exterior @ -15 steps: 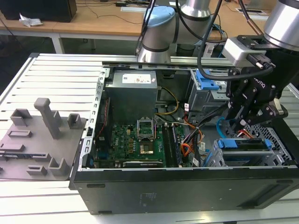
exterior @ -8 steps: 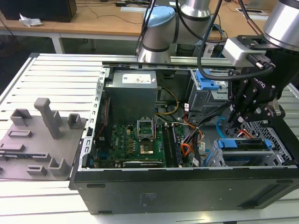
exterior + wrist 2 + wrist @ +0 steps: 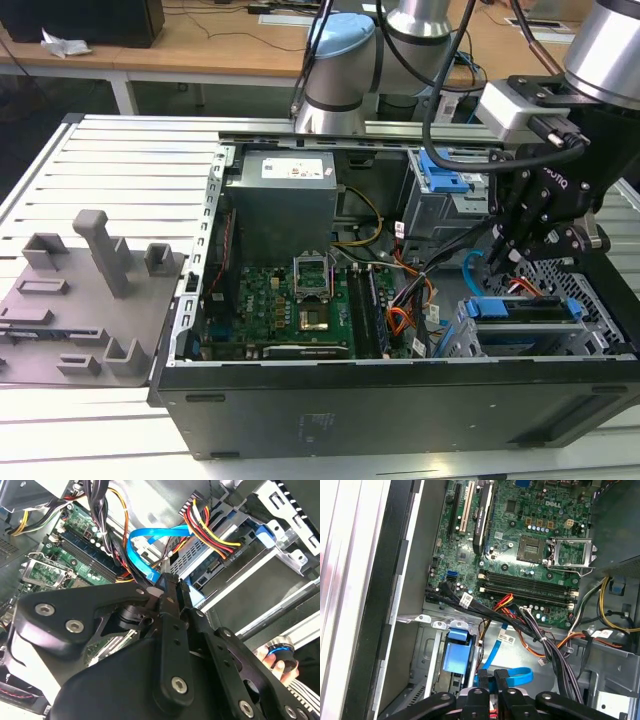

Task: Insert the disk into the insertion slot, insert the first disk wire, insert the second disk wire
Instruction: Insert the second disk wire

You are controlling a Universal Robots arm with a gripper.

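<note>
A black open-sided computer case is lying on a slatted aluminium table, and pale wooden desks are running along the back of the room. On the slats, just beside the case at the exterior view's left, a grey plastic fixture plate with upright blocks is sitting. Inside the case, a green motherboard is facing up next to a grey metal power supply box. The flat silver hard drive in its bright blue plastic caddy is sitting inside the boxy grey perforated sheet-metal drive cage, in the case corner at the exterior view's right. An orange-red-yellow wire bundle is ending in a dark plug at the hard drive's edge. The black two-fingered gripper is reaching down into the case just above the drive cage. In both wrist views its fingers are pressing almost together, pinching the end of the thin flat light-blue cable, which is arching away in a loop over the wiring; in the first wrist view the gripper is holding the light-blue cable close to the drive cage.
</note>
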